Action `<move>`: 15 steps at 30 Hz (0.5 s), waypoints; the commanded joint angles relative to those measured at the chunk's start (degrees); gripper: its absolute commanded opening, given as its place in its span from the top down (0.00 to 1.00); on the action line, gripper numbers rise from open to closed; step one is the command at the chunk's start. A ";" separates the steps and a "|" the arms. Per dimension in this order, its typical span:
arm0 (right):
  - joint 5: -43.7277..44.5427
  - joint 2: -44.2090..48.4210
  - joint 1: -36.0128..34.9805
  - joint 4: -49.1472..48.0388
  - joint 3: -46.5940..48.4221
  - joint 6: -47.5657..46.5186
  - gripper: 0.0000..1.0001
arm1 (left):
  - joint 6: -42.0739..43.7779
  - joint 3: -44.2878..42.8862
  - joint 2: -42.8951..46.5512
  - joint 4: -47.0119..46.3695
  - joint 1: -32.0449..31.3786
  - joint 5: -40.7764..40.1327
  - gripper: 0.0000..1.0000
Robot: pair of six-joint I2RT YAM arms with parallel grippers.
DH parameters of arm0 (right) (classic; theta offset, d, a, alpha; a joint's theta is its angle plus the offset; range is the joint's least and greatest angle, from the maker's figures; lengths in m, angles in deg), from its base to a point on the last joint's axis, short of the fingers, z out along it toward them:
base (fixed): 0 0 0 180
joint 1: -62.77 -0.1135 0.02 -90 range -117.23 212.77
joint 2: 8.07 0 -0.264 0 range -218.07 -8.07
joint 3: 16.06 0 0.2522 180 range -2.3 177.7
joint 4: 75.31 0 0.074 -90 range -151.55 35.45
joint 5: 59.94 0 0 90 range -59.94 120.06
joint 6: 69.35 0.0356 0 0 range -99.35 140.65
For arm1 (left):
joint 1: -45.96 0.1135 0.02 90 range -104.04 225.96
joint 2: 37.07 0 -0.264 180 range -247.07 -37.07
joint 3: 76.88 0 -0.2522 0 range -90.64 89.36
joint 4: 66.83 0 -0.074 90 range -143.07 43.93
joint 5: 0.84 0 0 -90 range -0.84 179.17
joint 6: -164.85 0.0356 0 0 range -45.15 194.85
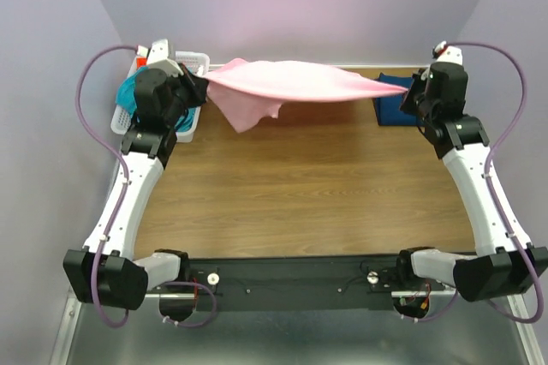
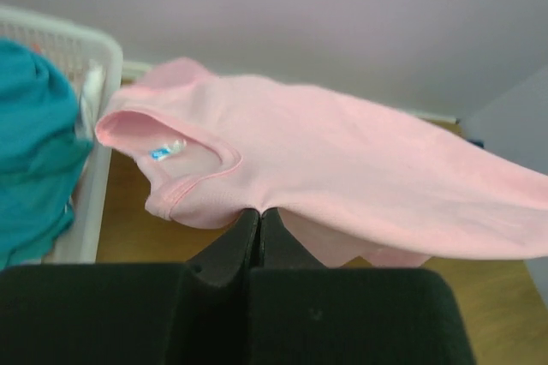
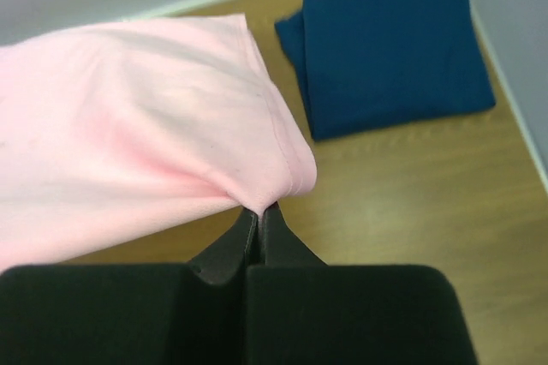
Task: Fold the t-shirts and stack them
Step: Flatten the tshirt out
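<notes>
The light pink t-shirt (image 1: pixel 287 82) hangs stretched in the air between both grippers, above the far part of the table. My left gripper (image 1: pixel 199 86) is shut on its collar end (image 2: pixel 257 168), by the neckline. My right gripper (image 1: pixel 415 89) is shut on its hem end (image 3: pixel 171 142). A sleeve droops below the left part. The dark navy-blue t-shirt (image 3: pixel 390 48) lies folded on the table at the far right, also seen from above (image 1: pixel 396 99), partly behind my right gripper. The teal t-shirt (image 2: pixel 34 151) lies in the basket at the far left (image 1: pixel 128 95).
The white lattice basket (image 1: pixel 193 61) stands at the far left corner behind my left arm; its rim shows in the left wrist view (image 2: pixel 94 48). The wooden table (image 1: pixel 300 185) runs between the arms. Purple walls close in at the back and sides.
</notes>
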 commanded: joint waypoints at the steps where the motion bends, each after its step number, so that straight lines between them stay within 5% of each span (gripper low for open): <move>1: -2.88 5.41 0.24 1.79 -8.10 3.49 0.97 | -2.48 11.04 4.22 -1.32 -0.23 -1.54 1.00; 7: -0.34 -2.66 0.32 2.15 -15.23 5.86 0.97 | -0.82 14.49 -6.88 -1.86 -0.41 -2.25 1.00; 10: 1.24 -9.76 0.24 2.94 -17.08 7.18 0.88 | -0.11 12.20 -13.94 2.61 -0.41 -2.42 1.00; 11: 1.33 -11.10 0.32 3.20 -17.52 7.27 0.82 | -0.54 11.85 -17.70 3.32 -0.41 -3.20 0.74; 13: 2.03 -13.73 0.24 4.34 -19.27 8.50 0.63 | -1.59 12.28 -21.32 4.55 -0.41 -2.86 0.40; 15: 2.03 -14.28 0.24 5.04 -20.16 9.11 0.41 | -2.48 13.33 -21.87 4.56 -0.49 -2.60 0.28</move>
